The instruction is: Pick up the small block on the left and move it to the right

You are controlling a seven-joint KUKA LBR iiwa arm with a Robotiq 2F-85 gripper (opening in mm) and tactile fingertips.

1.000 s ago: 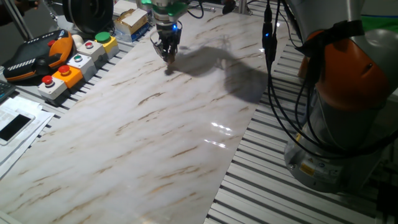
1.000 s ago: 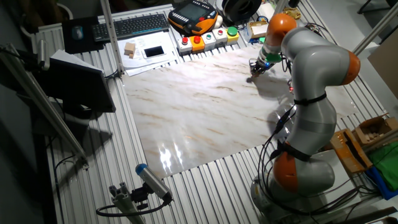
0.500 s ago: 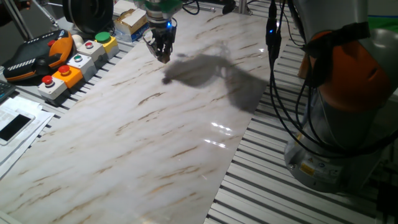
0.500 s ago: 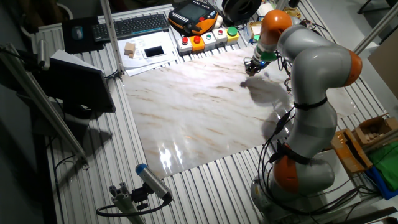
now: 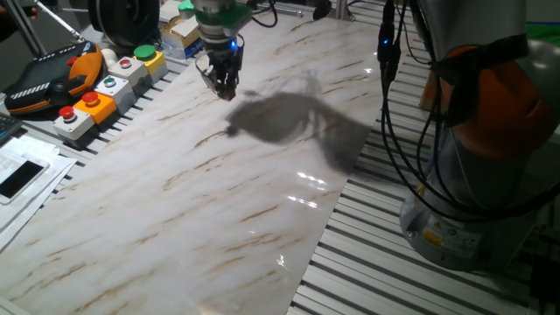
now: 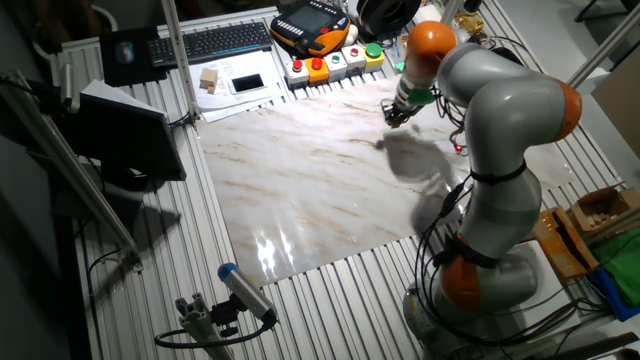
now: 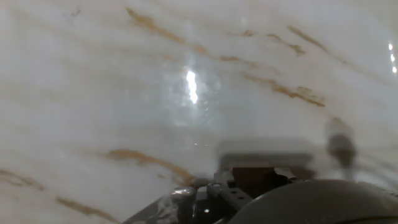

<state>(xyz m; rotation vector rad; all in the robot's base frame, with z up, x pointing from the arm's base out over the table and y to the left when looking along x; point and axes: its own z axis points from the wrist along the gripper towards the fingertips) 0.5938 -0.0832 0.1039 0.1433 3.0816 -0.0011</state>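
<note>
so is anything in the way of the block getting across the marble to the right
Nothing visible. The small block appears to be held in the end effector, raised above the marble top, which shows only shadow and glare. The push-button boxes sit beyond the marble's edge, off any path across it.

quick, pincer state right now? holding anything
Pincer: lifted above the marble table, fingers close together; a brownish shape sits between them in the hand view, likely the small block, but blurred.
</note>
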